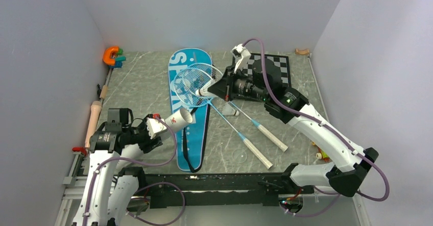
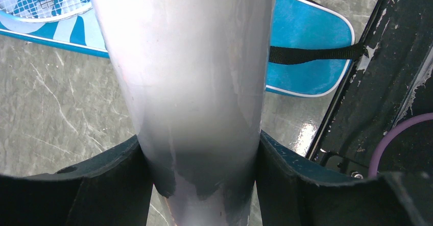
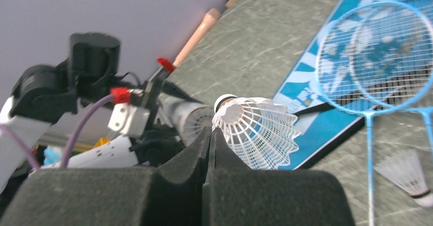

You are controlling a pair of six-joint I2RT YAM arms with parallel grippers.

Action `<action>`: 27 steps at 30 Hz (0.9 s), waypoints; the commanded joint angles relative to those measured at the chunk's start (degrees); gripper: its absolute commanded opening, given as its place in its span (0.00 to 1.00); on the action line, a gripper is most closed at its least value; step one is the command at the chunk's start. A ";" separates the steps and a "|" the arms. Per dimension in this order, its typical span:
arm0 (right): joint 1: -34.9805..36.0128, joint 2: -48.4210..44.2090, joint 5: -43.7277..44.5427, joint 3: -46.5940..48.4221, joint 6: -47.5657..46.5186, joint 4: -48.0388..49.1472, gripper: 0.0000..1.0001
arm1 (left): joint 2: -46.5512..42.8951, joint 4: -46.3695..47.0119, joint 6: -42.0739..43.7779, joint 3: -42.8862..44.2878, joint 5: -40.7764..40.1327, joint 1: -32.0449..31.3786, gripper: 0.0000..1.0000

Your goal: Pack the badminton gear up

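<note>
Right gripper (image 3: pixel 210 136): jaws pressed together, nipping one shuttlecock (image 3: pixel 258 134) by its skirt; the exact contact is hard to tell. It is held in the air above the right edge of the bag (image 1: pixel 190 134).
Left gripper (image 2: pixel 199 159): jaws part-open and clamped on both sides of a white tube (image 2: pixel 194 73), at the bag's left edge, with the tube's mouth turned toward the bag.
Rackets (image 1: pixel 194 83): two, their heads overlapping on the bag's wide end and their handles on the table well right of the bag.
Second shuttlecock (image 3: pixel 408 175): lying on the table just right of the bag, beside the racket shafts.
Shuttlecock handling: it looks nearly weightless, and the thin ribbed skirt probably crushes easily. The rounded cork is the firmer hold.
Racket handling: light, stiff and long, so each will likely swing if taken at one end. Grip the shaft or handle, never the strings.
Bag handling: soft and floppy, likely to sag when lifted.
</note>
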 commanded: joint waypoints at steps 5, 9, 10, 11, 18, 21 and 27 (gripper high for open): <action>7.99 3.03 2.81 2.52 0.01 -3.11 0.00 | 0.82 1.44 -0.53 1.19 3.26 -0.18 0.48; 9.31 4.43 2.79 2.34 0.09 -2.51 0.00 | 0.79 1.49 -0.47 1.37 3.23 -0.18 0.47; 9.42 4.73 2.63 2.30 0.17 -2.26 0.00 | 0.75 1.50 -0.45 1.32 3.24 -0.18 0.47; 9.68 5.14 2.59 2.48 0.14 -2.16 0.00 | 0.65 1.38 -0.43 1.28 3.21 -0.18 0.47; 10.76 8.56 0.41 2.49 0.84 -0.69 0.00 | 0.32 1.44 -0.51 1.12 3.61 -0.18 0.47; 11.41 9.81 -1.21 2.27 1.88 1.09 0.00 | 0.40 1.66 -0.56 1.03 3.91 -0.18 0.47; 11.92 10.97 -5.32 0.01 5.27 6.76 0.00 | 0.53 1.71 -0.35 0.95 3.81 -0.18 0.47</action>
